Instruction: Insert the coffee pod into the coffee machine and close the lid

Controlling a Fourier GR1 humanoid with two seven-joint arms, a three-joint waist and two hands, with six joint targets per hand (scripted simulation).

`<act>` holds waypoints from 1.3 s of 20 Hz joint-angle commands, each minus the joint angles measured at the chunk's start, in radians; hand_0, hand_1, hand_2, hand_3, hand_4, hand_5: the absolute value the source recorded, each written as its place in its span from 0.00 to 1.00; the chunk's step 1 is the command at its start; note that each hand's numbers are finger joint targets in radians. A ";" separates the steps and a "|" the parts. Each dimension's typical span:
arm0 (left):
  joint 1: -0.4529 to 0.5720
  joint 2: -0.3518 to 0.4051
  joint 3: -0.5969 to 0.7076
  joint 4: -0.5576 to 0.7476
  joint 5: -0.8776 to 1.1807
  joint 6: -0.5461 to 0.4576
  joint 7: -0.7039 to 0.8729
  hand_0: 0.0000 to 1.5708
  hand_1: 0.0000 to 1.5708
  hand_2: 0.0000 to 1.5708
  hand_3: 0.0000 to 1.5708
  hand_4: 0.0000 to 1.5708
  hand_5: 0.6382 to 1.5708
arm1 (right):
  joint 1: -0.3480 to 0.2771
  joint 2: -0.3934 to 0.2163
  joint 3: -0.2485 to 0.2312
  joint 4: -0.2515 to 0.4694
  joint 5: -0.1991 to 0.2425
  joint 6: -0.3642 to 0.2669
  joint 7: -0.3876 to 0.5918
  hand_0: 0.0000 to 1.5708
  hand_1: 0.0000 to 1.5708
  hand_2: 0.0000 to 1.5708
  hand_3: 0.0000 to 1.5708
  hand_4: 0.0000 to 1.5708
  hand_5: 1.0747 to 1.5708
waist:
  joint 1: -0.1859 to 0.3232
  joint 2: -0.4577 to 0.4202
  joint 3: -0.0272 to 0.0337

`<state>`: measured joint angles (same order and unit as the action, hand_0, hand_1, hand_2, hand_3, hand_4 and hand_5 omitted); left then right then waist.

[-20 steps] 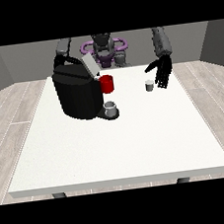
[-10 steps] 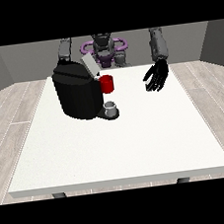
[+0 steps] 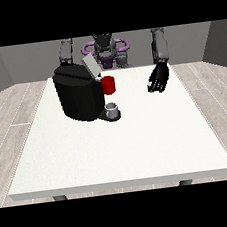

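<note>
A black coffee machine (image 3: 80, 97) is sitting on the far left part of the white bench (image 3: 125, 149), its grey lid (image 3: 90, 66) tilting up and standing open. A red part (image 3: 108, 85) is sticking out of the machine's front, and just below it a small grey cup (image 3: 113, 108) is resting on the machine's base.

The hand at the view's right (image 3: 158, 78) is hanging above the bench to the right of the machine, well apart from it. Its fingers are pointing downward and curling closed around the small grey coffee pod, which is showing at the fingertips. Whether the hand is gripping the coffee pod cannot be told from this view.

The other arm (image 3: 66, 52) is reaching down behind the coffee machine at the view's left, and its hand is hiding behind the machine's body, so nothing can be said of it.

The robot's torso (image 3: 105, 50) is standing at the far edge of the bench, between the two arms.
</note>
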<state>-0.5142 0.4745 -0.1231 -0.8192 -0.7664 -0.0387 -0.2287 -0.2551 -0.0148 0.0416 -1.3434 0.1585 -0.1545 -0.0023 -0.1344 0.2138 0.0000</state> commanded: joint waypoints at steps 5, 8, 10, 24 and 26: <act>-0.043 -0.012 -0.007 0.078 -0.079 -0.027 -0.041 0.50 0.50 0.62 0.55 0.25 1.00 | 0.015 -0.016 -0.066 0.127 -0.055 0.037 -0.124 0.00 0.00 0.00 0.00 0.00 1.00 | 0.016 -0.009 0.0002; -0.066 -0.046 0.004 0.123 -0.096 -0.047 -0.042 0.66 0.66 0.71 0.64 0.25 1.00 | -0.034 -0.011 -0.060 0.123 -0.031 0.008 -0.016 0.00 0.00 0.00 0.00 0.00 1.00 | 0.024 -0.047 -0.0001; -0.048 -0.047 0.004 0.093 -0.106 -0.005 -0.071 0.73 0.73 0.80 0.74 0.30 1.00 | -0.010 0.001 -0.088 0.177 -0.040 -0.022 -0.099 0.00 0.00 0.00 0.00 0.00 1.00 | 0.052 -0.051 0.0001; -0.219 -0.094 0.075 0.038 0.018 -0.320 -0.034 0.89 0.89 0.89 0.85 0.34 1.00 | -0.023 -0.043 -0.075 0.233 0.033 -0.044 0.012 0.00 0.00 0.00 0.00 0.00 1.00 | 0.049 -0.181 0.0002; -0.225 -0.111 0.041 -0.019 0.010 -0.367 -0.027 0.91 0.91 0.89 0.85 0.35 1.00 | 0.025 -0.049 -0.092 0.284 0.023 -0.038 -0.063 0.00 0.00 0.00 0.00 0.00 1.00 | 0.078 -0.227 0.0007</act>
<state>-0.7127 0.3772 -0.0637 -0.7850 -0.7658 -0.3127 -0.2671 -0.2535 -0.0504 -0.0346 -1.1006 0.1874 -0.2007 -0.0442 -0.0802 0.0492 0.0003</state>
